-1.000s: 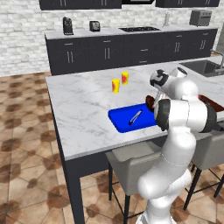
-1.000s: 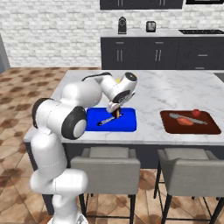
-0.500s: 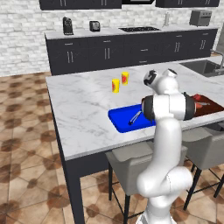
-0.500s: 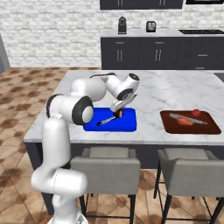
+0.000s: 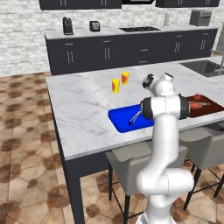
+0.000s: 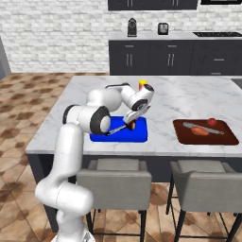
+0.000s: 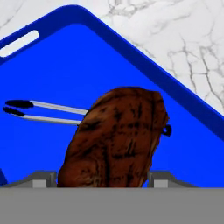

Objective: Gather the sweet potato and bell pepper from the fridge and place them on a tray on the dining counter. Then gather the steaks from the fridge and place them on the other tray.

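Note:
My gripper [image 6: 130, 121] hangs low over the blue tray [image 6: 140, 137] on the dining counter [image 6: 189, 99], shut on a brown, dark-marbled steak [image 6: 133, 125]. In the hand view the steak [image 7: 116, 135] stands upright between my fingertips [image 7: 43, 178], just above the blue tray [image 7: 65, 65]. Metal tongs [image 7: 43, 111] lie on that tray behind it. On the dark brown tray [image 6: 228, 140] to the right sit the red bell pepper [image 6: 211, 122] and the orange sweet potato [image 6: 201, 132]. The fridge is out of view.
Two yellow cups [image 5: 115, 85] [image 5: 125, 78] stand on the counter beyond the blue tray [image 5: 116, 119]. A long utensil [image 6: 191, 125] lies on the brown tray. Grey stools [image 6: 113, 182] stand at the counter's near side. A sink [image 5: 203, 66] is at the far right.
The arm's elbow has swung up and across over the counter. The gripper has stayed over the blue tray with the steak between its fingers.

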